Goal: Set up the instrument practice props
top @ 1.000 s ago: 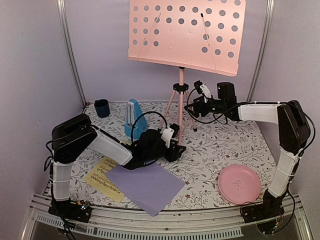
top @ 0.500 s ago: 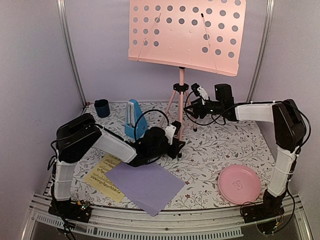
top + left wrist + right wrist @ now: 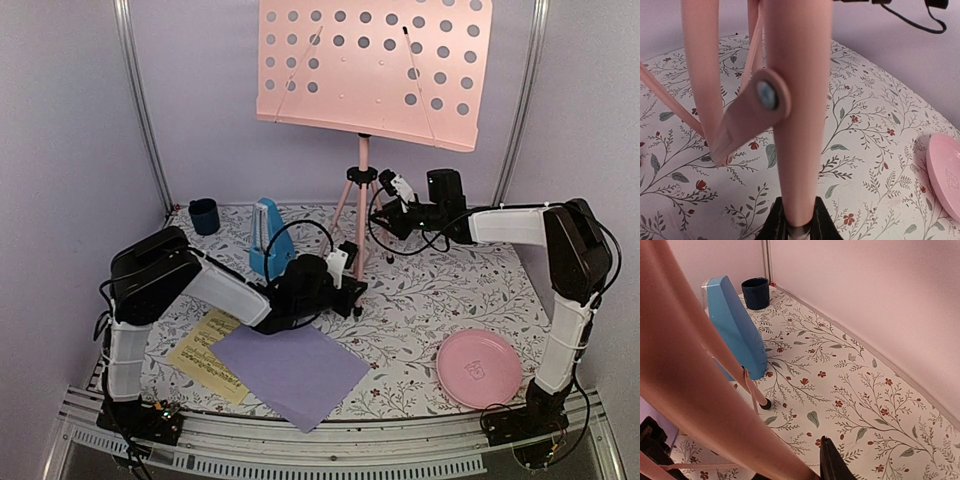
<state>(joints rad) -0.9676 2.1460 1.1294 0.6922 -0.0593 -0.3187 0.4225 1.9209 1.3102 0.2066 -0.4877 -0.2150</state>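
So your pink music stand (image 3: 363,160) is upright on its tripod at the back middle of the counter (image 3: 430,290), with the perforated desk (image 3: 380,75) up top. Both arms are on it.

Your left arm (image 3: 225,292) reaches in low from the front left. In the left wrist view one tripod leg (image 3: 795,125) runs straight down between the left jaws. They're nearly closed and pressed against both sides of it, so that's a grip on the stand.

Your right arm (image 3: 510,225) comes across from the right edge to the tripod just under the hub. In the right wrist view only one finger (image 3: 832,465) shows, right beside a pink tube. The other one is hidden behind the tube, so I can't tell whether the right jaws are clamped or just close.

As for the rest, the blue metronome (image 3: 266,235) is upright just left of the stand's legs, and the dark blue cup (image 3: 204,215) sits in the back left corner. The lavender sheet (image 3: 290,372) lies flat near the front edge, left of middle. It overlaps part of the yellow sheet (image 3: 205,355), which pokes out on its left. The pink plate (image 3: 479,368) is in the front right corner, well apart from everything.
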